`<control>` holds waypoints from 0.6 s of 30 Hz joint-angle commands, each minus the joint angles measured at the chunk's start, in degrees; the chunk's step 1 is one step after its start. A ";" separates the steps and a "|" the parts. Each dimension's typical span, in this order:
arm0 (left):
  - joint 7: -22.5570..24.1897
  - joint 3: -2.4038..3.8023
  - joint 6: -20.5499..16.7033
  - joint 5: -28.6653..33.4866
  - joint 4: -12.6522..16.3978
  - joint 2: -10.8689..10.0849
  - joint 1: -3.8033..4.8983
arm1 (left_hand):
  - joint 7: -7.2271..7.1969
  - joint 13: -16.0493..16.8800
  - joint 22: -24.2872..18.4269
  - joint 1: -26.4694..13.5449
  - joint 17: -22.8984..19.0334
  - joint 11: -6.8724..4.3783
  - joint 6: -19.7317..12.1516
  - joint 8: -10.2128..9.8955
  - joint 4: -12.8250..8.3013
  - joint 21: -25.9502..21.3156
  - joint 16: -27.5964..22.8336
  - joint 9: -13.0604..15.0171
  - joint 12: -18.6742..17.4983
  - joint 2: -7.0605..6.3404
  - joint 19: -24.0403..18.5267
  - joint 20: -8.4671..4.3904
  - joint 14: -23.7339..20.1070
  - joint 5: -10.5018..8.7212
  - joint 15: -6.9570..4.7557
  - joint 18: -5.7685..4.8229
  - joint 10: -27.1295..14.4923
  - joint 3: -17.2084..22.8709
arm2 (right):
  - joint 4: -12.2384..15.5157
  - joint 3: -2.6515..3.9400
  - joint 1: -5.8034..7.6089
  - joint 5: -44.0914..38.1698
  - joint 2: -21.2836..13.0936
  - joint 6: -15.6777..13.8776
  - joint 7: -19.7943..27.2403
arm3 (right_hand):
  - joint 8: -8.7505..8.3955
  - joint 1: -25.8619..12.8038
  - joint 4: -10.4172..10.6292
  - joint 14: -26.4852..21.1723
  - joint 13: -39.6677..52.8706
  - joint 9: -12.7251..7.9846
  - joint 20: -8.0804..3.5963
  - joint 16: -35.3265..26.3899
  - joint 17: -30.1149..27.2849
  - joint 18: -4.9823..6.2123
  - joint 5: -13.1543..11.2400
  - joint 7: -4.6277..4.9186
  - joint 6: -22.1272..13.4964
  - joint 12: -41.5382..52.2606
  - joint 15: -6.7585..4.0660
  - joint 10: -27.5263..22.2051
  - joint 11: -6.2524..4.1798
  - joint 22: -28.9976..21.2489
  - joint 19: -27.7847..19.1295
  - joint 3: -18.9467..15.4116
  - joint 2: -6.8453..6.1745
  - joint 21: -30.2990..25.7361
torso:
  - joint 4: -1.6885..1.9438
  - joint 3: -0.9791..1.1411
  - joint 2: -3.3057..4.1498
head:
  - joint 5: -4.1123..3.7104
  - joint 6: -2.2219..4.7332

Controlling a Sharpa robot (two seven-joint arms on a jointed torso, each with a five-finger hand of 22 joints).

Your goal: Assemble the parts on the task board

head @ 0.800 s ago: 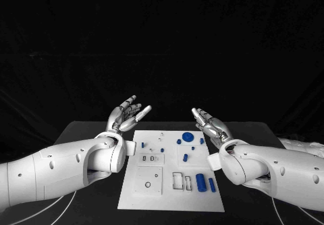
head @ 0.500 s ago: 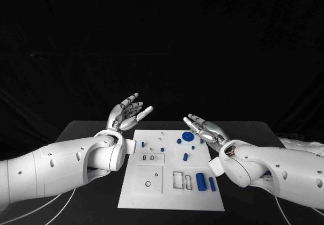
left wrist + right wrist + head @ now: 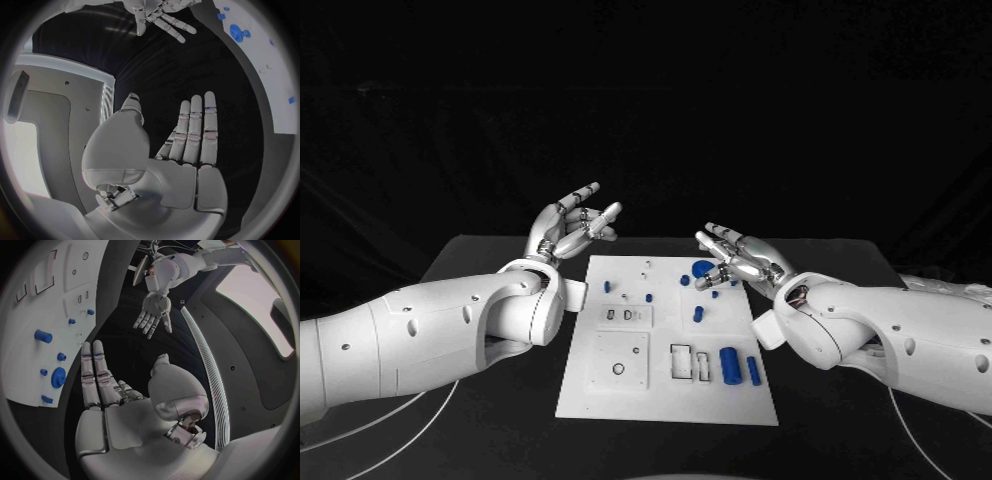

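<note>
Fingers of left hand spread apart, holding nothing, right hand likewise empty above task board, blue parts untouched

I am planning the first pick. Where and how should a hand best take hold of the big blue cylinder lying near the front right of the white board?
Probably across its middle, from straight above. The big blue cylinder lies flat on the task board, long axis running away from the robot, so fingers can close on its two long sides. The right hand is on its side of the board.
</note>
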 commanded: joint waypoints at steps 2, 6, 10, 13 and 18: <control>-1.25 -0.18 1.67 -3.86 -0.77 0.09 0.13 | 0.66 -0.63 0.67 -0.01 0.61 -1.03 3.72 0.89 -0.17 1.84 -1.13 0.44 -1.45 1.14 3.07 -1.34 5.83 -0.65 -1.37 0.23 3.49 0.76 | -0.60 0.01 0.60 -1.46 -0.11 2.50 -0.73 | 0.12 0.64 0.00 13.64 0.07 0.02 -2.98 6.72 3.14 0.88 0.16 7.39 0.29 0.54 -3.15 1.00 -1.50 2.29 10.93 -0.63 0.37 5.63 | 0.29 0.07 1.05 | 0.11 0.23; -5.07 -0.35 2.82 -7.11 -1.67 0.11 0.21 | -0.23 -0.29 2.00 -0.58 2.77 -2.82 3.98 0.57 -0.10 4.58 -0.56 0.33 -1.15 1.13 6.14 -3.03 11.72 -0.60 -3.22 0.30 10.06 0.73 | -1.35 0.02 1.33 -1.62 0.06 3.54 -0.59 | 0.12 1.80 -0.11 27.39 0.52 0.04 -6.15 34.34 25.18 0.36 0.27 6.65 0.37 3.16 -4.86 5.49 -3.04 8.63 23.23 -1.17 1.05 17.56 | 0.41 0.14 1.87 | 0.21 0.30; -8.84 -0.43 2.84 -12.54 -2.60 0.43 0.38 | -0.76 -0.19 4.08 -0.96 6.52 -3.67 6.95 1.00 -0.13 8.28 1.94 0.63 -2.39 1.24 9.21 -4.47 17.12 -0.66 -4.61 0.21 12.83 0.74 | -2.07 0.02 2.27 -2.60 0.18 4.94 -1.20 | 1.42 3.45 -0.14 31.96 1.26 0.35 -5.68 62.05 63.54 -2.26 0.22 7.28 1.58 8.03 -3.62 12.96 -2.60 27.71 28.81 -1.50 1.34 34.97 | 0.58 0.14 2.79 | 0.31 0.48; -10.66 -0.46 2.78 -15.61 -3.17 0.77 0.48 | -0.83 -0.14 6.28 -1.18 11.01 -3.90 9.45 1.25 -0.15 11.44 4.24 0.82 -4.03 1.23 9.92 -5.29 18.79 -0.75 -5.09 0.01 13.91 0.70 | -2.57 0.02 3.26 -4.58 0.27 6.25 -2.38 | 3.59 5.06 -0.08 34.26 0.82 0.87 -4.78 68.91 77.16 -4.37 0.21 8.01 5.21 8.84 -2.65 18.91 -1.78 46.14 33.07 -1.70 1.74 50.23 | 0.69 0.16 3.36 | 0.40 0.60; -12.05 -0.47 3.22 -17.57 -3.77 1.13 0.69 | -0.17 -0.26 7.82 -0.82 15.37 -2.97 10.38 0.88 -0.12 12.26 1.81 0.72 -7.53 1.81 5.56 -4.56 13.97 -0.99 -3.92 -0.35 12.45 0.96 | -3.59 0.02 5.14 -10.31 0.74 8.03 -4.98 | 11.06 11.43 -1.31 34.95 0.76 2.90 -3.21 69.85 80.64 -5.72 3.14 7.68 18.70 8.91 -2.65 25.30 -2.32 58.98 35.64 0.28 2.12 58.96 | 0.92 0.15 4.26 | 0.48 0.73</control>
